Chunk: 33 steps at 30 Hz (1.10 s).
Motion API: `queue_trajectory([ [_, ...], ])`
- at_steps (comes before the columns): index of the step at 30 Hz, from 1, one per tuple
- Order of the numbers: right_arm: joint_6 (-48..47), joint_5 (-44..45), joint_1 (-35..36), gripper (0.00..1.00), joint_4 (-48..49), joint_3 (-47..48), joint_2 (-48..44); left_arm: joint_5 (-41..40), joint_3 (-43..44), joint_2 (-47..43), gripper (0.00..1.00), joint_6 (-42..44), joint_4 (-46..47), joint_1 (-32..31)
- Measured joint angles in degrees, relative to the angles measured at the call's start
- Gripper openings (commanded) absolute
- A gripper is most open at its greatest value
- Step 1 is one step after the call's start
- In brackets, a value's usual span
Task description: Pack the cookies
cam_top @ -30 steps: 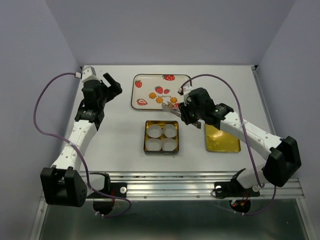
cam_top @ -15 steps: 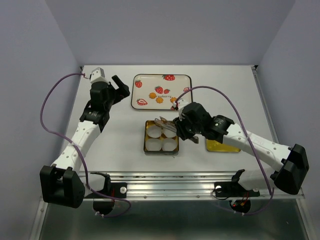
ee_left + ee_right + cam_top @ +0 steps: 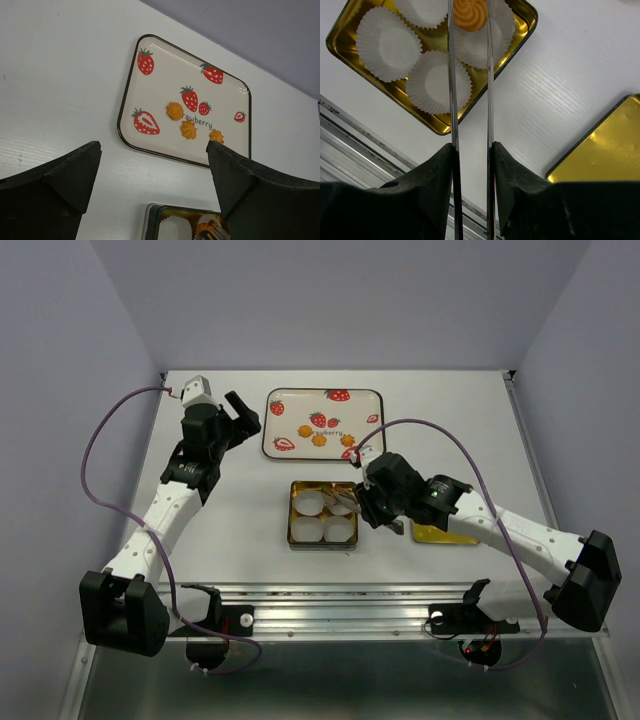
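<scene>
Orange cookie (image 3: 470, 14) pinched in right tool (image 3: 342, 504) — above the tin (image 3: 291, 512); left tool (image 3: 152, 150) agape.

One legible inscr. was recorded: "rawberry", printed in dark lowercase near the centre of the tray (image 3: 160, 85), as read in the left wrist view. The start of the word was covered by a cookie (image 3: 174, 111). In the top view the lettering was blurry, with only "berry" to be read. No other text, nos. or brand marks were found.
</scene>
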Motion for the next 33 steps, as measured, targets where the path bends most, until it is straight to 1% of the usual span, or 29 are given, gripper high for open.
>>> queue_trajectory([
  [17, 0.5, 1.9, 0.0, 0.37, -0.9, -2.0, -0.3, -1.0, 0.0, 0.0, 0.99, 0.0, -0.9, -0.6],
  [26, 0.3, 1.7, 0.0, 0.45, -0.8, -2.0, -0.1, -1.9, 0.0, 0.0, 0.99, 0.0, -1.3, -0.7],
  [29, 0.3, 1.7, 0.0, 0.50, -0.8, -2.0, 0.0, -2.2, 0.0, 0.0, 0.99, 0.0, -1.4, -0.7],
  [33, 0.2, 1.7, 0.0, 0.50, -0.8, -2.0, 0.5, -2.5, 0.0, -0.2, 0.99, 0.0, -1.7, -0.7],
])
